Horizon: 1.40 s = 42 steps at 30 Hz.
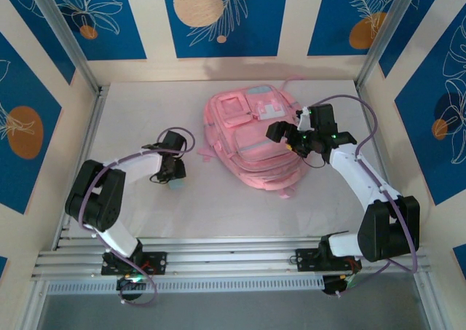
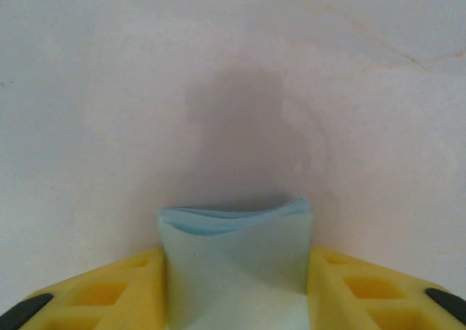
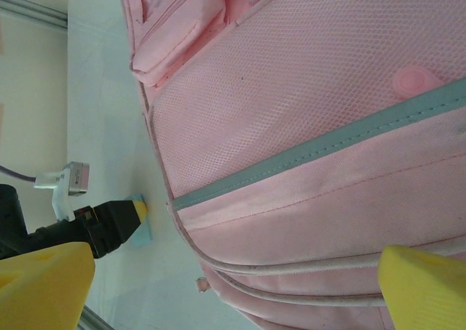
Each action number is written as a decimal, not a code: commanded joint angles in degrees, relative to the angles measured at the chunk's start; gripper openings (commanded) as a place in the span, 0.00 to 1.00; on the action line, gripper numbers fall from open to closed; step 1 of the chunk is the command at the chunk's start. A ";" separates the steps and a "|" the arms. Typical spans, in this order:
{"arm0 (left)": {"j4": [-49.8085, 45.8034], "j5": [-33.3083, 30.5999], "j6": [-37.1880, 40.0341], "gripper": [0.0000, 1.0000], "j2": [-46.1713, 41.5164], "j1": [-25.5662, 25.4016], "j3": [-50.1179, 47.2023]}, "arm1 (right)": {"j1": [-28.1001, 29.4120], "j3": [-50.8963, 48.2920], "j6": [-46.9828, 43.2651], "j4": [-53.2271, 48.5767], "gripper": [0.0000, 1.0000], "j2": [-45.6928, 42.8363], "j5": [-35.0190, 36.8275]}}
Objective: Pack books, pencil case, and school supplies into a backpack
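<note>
Two grippers, one item in hand. Left gripper (image 1: 175, 175): jaws pinched on the light-blue square (image 2: 234, 257), flat on the table (image 2: 109, 89) left of the backpack (image 1: 251, 137), its top edge bowing. Right gripper (image 3: 234, 285): wide, empty, over the backpack. Advice: squeeze without crumpling, then lift straight.

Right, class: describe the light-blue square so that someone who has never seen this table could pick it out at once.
Start at the big pink backpack in the middle of the table. Look left of it, to the left arm's yellow fingers; the blue square sits between them. It is small, thin and pale blue, lying apart from the pink bag.
</note>
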 commanded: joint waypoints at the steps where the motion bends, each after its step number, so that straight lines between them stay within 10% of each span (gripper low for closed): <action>1: 3.97 3.20 -0.50 0.37 3.00 0.64 -1.26 | 0.76 -0.52 -0.22 0.82 1.00 -0.71 -0.14; 21: 22.99 21.42 -22.07 0.40 -11.82 -0.89 2.42 | 21.37 -5.98 10.30 31.01 0.95 9.37 -4.16; 42: 32.44 23.54 -31.88 0.40 -11.22 -6.88 -0.59 | 25.40 0.25 14.81 44.90 0.48 22.18 -7.91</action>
